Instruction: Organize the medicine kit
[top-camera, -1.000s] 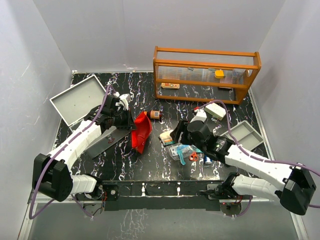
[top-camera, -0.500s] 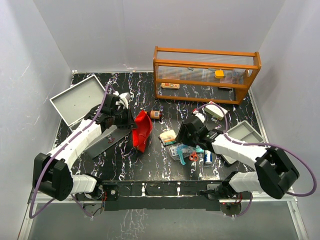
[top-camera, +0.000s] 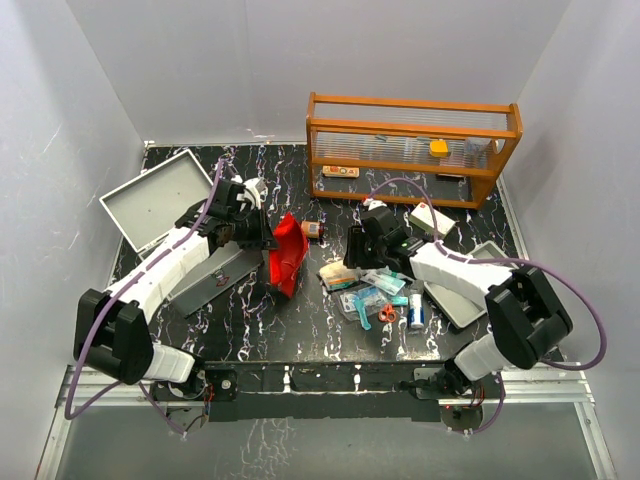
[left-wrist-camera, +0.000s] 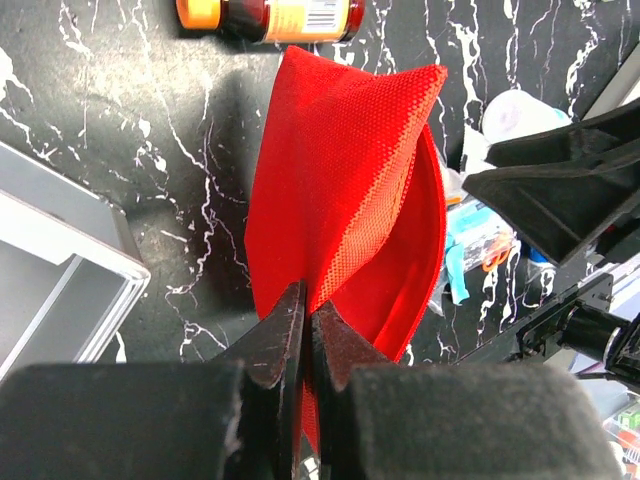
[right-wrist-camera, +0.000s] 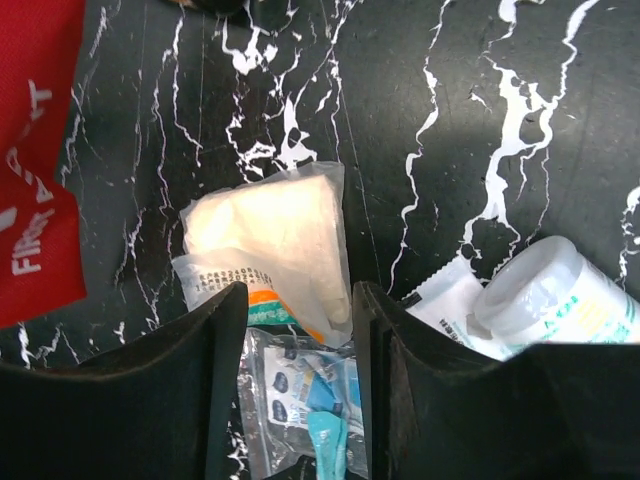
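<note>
Left of the worktop's (top-camera: 250, 325) middle, the red first-aid pouch (top-camera: 285, 255) is held up on edge, its long axis running from near side to far side, where a brown bottle (top-camera: 312, 229) is laid on its side just beyond it. Its fabric edge is pinched by the closed left hand (left-wrist-camera: 308, 312), and its mouth is turned toward the packets on the right. A white gauze packet (right-wrist-camera: 268, 240) is framed by the spread right hand (right-wrist-camera: 295, 300), ungripped. Small items are seen on the orange rack's (top-camera: 412, 150) shelf.
</note>
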